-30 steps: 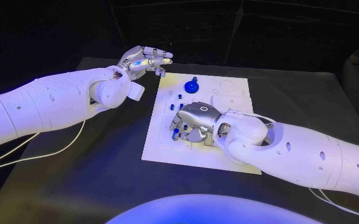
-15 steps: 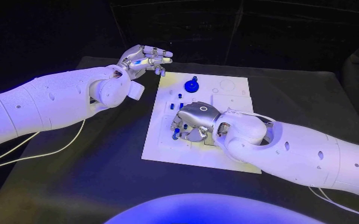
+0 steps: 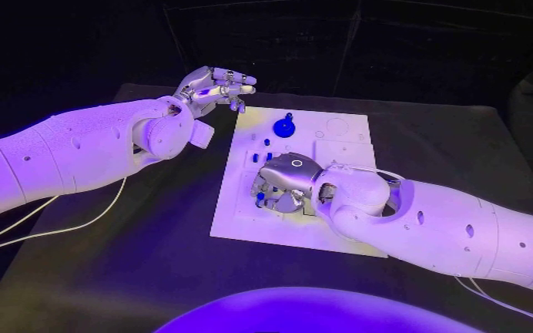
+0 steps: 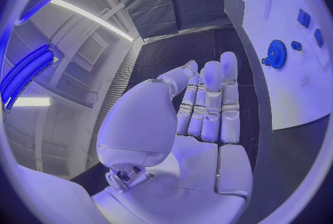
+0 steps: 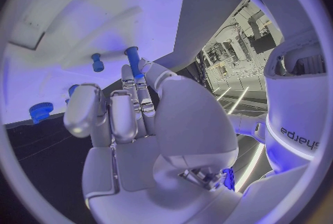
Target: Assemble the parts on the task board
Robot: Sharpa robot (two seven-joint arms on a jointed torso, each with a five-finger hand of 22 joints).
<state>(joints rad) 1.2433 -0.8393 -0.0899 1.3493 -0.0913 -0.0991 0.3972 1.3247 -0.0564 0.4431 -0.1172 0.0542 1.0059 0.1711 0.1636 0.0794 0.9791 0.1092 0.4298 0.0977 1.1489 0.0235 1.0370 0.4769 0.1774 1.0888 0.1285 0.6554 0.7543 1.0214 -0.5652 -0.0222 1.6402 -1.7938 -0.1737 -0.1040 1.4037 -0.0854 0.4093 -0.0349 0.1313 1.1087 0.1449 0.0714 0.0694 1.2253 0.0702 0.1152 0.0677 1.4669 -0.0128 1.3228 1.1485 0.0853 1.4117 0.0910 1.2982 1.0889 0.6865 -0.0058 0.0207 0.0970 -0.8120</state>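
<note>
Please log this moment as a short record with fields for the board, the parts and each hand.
board: white task board on black table
parts: blue gear standing on the board; small blue pieces nearer
left hand: raised off the board's far corner, holding nothing
right hand: over the board, pinching a blue peg

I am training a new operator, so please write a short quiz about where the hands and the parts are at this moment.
1. True or false: the left hand holds a part.
2. Which hand is over the task board: left, or the right hand?
3. The blue gear lies: A) under the right hand; B) on the board's far part, clear of both hands; C) in the left hand.

Key: 1 false; 2 right; 3 B.
</note>
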